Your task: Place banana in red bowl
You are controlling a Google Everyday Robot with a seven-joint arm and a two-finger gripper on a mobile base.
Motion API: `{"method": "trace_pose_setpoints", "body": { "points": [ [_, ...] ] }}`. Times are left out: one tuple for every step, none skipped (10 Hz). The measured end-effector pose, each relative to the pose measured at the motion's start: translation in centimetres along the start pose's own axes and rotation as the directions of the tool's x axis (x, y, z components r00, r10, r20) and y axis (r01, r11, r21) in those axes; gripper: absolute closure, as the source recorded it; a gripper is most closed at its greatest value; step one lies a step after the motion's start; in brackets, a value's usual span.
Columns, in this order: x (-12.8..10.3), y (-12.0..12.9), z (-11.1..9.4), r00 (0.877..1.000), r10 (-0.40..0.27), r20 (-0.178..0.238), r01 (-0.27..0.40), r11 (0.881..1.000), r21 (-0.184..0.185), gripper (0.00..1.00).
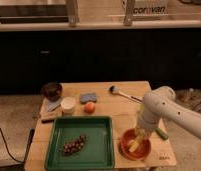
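Gripper (139,133): low over red bowl (144,152). Banana (133,145): inside bowl. Step: placing. Grip: I could not tell. Next: release, lift clear.

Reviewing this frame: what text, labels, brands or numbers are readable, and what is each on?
"corovan": on the white box at top right, behind the table.
Small dark mark on the table's near right corner: too small to read.
No text on the claw, low over the red bowl and banana.
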Motion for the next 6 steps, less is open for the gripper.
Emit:
{"method": "trace_pose_setpoints", "body": {
  "points": [
    [0.0, -0.18, 0.17, 1.0, -0.008, 0.004, 0.008, 1.0, -0.002, 0.27],
    [0.05, -0.24, 0.35, 1.0, -0.013, 0.008, 0.013, 1.0, -0.004, 0.21],
    [0.14, -0.23, 0.52, 1.0, -0.014, 0.012, 0.014, 1.0, -0.007, 0.2],
    [0.25, -0.28, 0.62, 1.0, -0.015, 0.013, 0.015, 1.0, -0.009, 0.2],
    [0.38, -0.27, 0.72, 1.0, -0.014, 0.013, 0.014, 1.0, -0.01, 0.2],
    [0.6, -0.09, 0.79, 1.0, -0.006, 0.011, 0.006, 1.0, -0.014, 0.2]
  ]
}}
